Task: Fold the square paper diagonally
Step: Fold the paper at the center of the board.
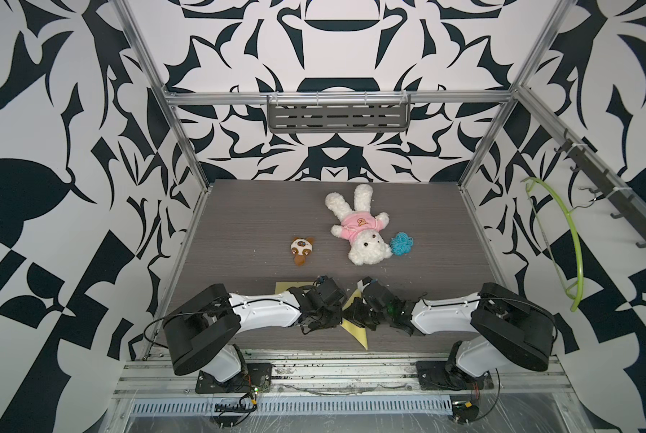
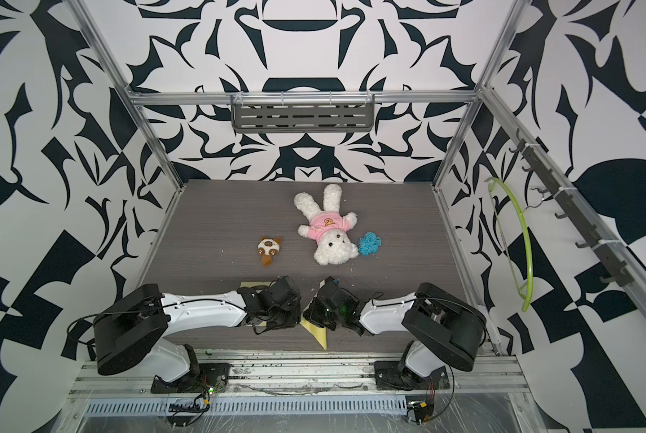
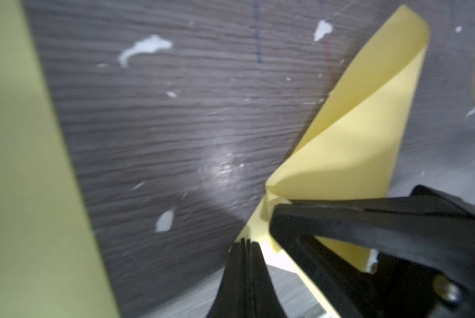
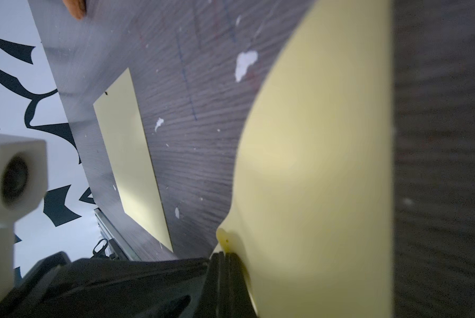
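The square paper (image 1: 357, 331) (image 2: 319, 333) is pale yellow and sits near the table's front edge, between my two arms. It is lifted and bent, with a crease running up it (image 3: 354, 143). Its curved face fills much of the right wrist view (image 4: 313, 165). My right gripper (image 1: 358, 315) (image 4: 225, 257) is shut on one corner of it. My left gripper (image 1: 334, 316) (image 3: 247, 243) is shut too, and the paper's edge runs into its tips. The two grippers nearly touch.
A second yellow sheet (image 1: 284, 288) (image 4: 131, 165) lies flat under my left arm. Farther back lie a white plush bunny (image 1: 358, 232), a small brown plush (image 1: 302, 250) and a blue yarn ball (image 1: 402, 243). A green hanger (image 1: 572, 240) hangs on the right wall.
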`<state>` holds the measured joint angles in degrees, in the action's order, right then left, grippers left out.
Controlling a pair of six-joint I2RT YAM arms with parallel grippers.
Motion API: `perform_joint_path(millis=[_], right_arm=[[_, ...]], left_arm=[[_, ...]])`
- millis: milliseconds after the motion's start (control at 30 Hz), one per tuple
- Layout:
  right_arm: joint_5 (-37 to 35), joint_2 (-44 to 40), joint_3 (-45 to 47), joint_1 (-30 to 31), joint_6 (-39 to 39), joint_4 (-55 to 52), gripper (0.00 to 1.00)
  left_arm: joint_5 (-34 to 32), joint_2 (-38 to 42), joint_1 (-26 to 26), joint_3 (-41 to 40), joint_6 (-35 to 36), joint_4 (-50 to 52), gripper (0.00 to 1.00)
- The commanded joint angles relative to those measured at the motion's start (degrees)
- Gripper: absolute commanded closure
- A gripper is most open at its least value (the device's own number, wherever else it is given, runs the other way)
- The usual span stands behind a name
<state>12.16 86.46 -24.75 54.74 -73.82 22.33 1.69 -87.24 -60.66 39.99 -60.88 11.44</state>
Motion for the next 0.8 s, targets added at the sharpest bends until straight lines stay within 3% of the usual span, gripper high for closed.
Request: perform_joint_path(millis=[0, 767], right_arm=[[-1.04, 0.85, 0.45, 0.65, 1.36, -3.61, 1.0], [-1.81, 0.56, -0.73, 1.42, 1.92, -5.71, 1.0]], left_arm=[[-1.9, 2.08, 0.02, -0.68, 0.63, 5.09, 1.0], [-0.48, -0.93, 0.06, -0.72, -0.66, -1.88, 1.0]])
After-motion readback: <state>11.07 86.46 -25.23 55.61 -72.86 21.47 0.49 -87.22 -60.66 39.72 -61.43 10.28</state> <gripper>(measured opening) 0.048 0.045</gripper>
